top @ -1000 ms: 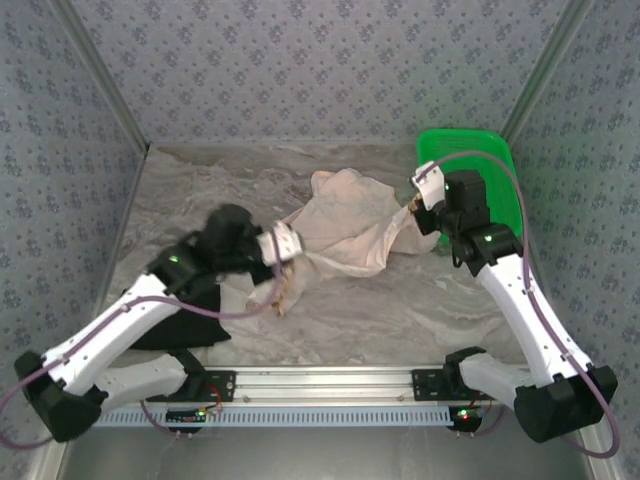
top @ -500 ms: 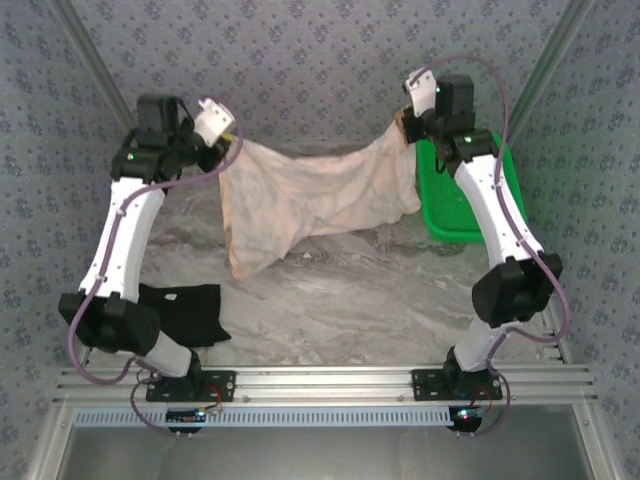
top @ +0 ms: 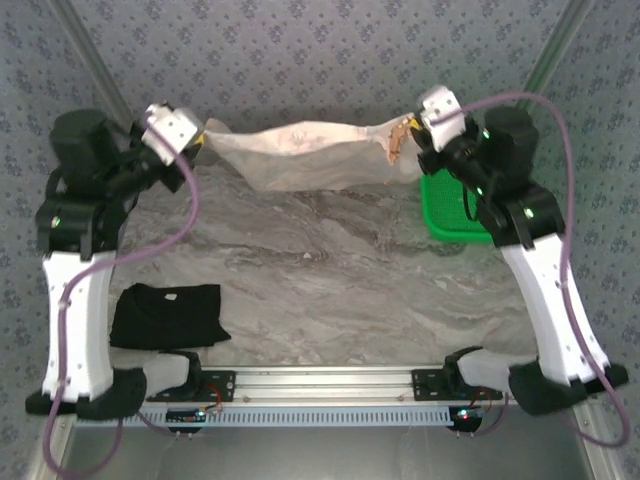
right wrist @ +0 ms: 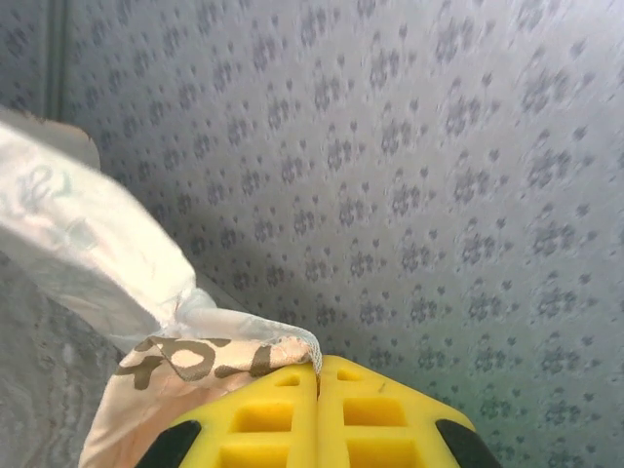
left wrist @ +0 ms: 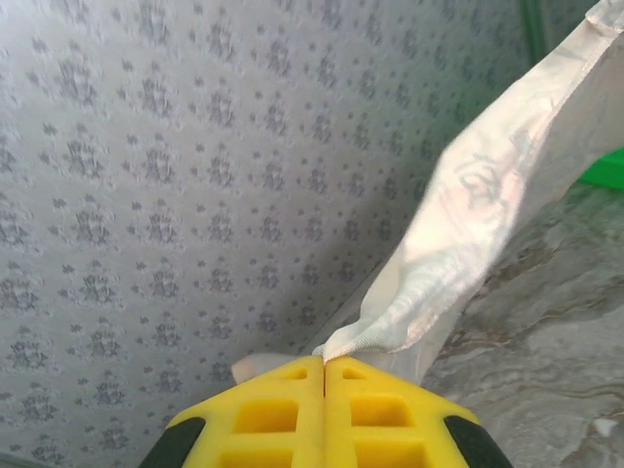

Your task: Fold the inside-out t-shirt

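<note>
Your inside-out t-shirt hangs stretched above the far desk, pale reverse outward, ends pinched in the left hand and right hand, dark print showing at its right end.

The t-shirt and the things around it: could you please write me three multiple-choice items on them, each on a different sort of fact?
1. Where on the table is the black garment?
A. far right
B. middle
C. near left

2. What colour is the bin at the far right?
A. red
B. green
C. blue

3. How is the t-shirt held?
A. stretched between the left hand and the right hand, both shut
B. by one hand only
C. by neither, lying in a heap

Answers:
1 C: the top view shows it folded beside the left arm's base.
2 B: its rim and mesh floor are bright green.
3 A: each wrist view shows yellow fingers closed on an edge of the cloth, which spans the far side of the table.
</note>
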`<state>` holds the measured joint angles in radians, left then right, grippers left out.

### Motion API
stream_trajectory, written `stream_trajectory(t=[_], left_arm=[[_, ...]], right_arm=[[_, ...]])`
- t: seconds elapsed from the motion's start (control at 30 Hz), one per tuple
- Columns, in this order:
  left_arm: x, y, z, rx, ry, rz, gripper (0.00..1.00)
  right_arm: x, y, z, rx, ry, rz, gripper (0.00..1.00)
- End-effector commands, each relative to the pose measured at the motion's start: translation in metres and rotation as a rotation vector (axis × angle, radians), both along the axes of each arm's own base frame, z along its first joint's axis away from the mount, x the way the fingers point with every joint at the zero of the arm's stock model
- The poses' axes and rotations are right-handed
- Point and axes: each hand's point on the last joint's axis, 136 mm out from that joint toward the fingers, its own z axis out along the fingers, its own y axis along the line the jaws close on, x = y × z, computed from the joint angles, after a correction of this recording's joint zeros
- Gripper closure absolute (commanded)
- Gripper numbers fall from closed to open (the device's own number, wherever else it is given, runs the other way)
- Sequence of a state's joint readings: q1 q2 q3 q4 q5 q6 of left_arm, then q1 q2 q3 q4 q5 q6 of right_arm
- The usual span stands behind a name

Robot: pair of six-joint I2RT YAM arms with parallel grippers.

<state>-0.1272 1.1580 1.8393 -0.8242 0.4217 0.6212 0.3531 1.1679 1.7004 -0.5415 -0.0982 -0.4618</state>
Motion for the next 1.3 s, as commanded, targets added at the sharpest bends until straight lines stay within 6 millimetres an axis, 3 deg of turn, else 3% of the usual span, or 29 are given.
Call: stream_trajectory(t=[0.0, 0.13, 0.27, 0.37, 0.57, 0.63, 0.77, 0.9, 1.0, 1.1, 1.2, 1.27], left_arm=[[-0.037, -0.009, 0.008, -0.029, -0.026, -0.082, 1.00], [-0.053, -0.011, 0.012, -0.066, -0.038, -0.105, 1.00], [-0.032, -0.008, -0.002, -0.065, -0.012, -0.060, 1.00], [0.000, -0.002, -0.020, -0.032, 0.032, 0.003, 1.00], [0.082, 0.009, -0.044, -0.019, 0.105, 0.117, 1.00], [0.112, 0.009, -0.041, -0.021, 0.098, 0.135, 1.00], [0.153, 0.008, -0.031, -0.018, 0.076, 0.156, 1.00], [0.184, 0.005, 0.002, -0.035, 0.002, 0.149, 1.00], [0.193, 0.000, 0.026, -0.037, -0.035, 0.121, 1.00], [0.188, -0.004, 0.040, -0.045, -0.069, 0.091, 1.00], [0.171, -0.005, 0.040, -0.030, -0.064, 0.067, 1.00], [0.155, -0.008, 0.028, -0.013, -0.032, 0.039, 1.00]], right_arm=[[-0.034, -0.012, 0.020, 0.026, -0.062, -0.022, 1.00], [-0.063, -0.012, 0.043, 0.067, -0.111, 0.018, 1.00], [-0.048, -0.010, 0.031, 0.032, -0.082, -0.006, 1.00], [-0.014, -0.009, 0.009, -0.007, -0.022, -0.050, 1.00], [0.088, -0.027, -0.019, 0.034, 0.091, -0.169, 1.00], [0.123, -0.030, -0.024, 0.034, 0.118, -0.178, 1.00], [0.170, -0.032, -0.016, 0.059, 0.114, -0.183, 1.00], [0.198, -0.036, 0.023, 0.087, 0.001, -0.176, 1.00], [0.202, -0.049, 0.057, 0.132, -0.084, -0.189, 1.00], [0.187, -0.051, 0.082, 0.146, -0.147, -0.175, 1.00], [0.168, -0.044, 0.081, 0.104, -0.119, -0.147, 1.00], [0.156, -0.036, 0.062, 0.040, -0.055, -0.135, 1.00]])
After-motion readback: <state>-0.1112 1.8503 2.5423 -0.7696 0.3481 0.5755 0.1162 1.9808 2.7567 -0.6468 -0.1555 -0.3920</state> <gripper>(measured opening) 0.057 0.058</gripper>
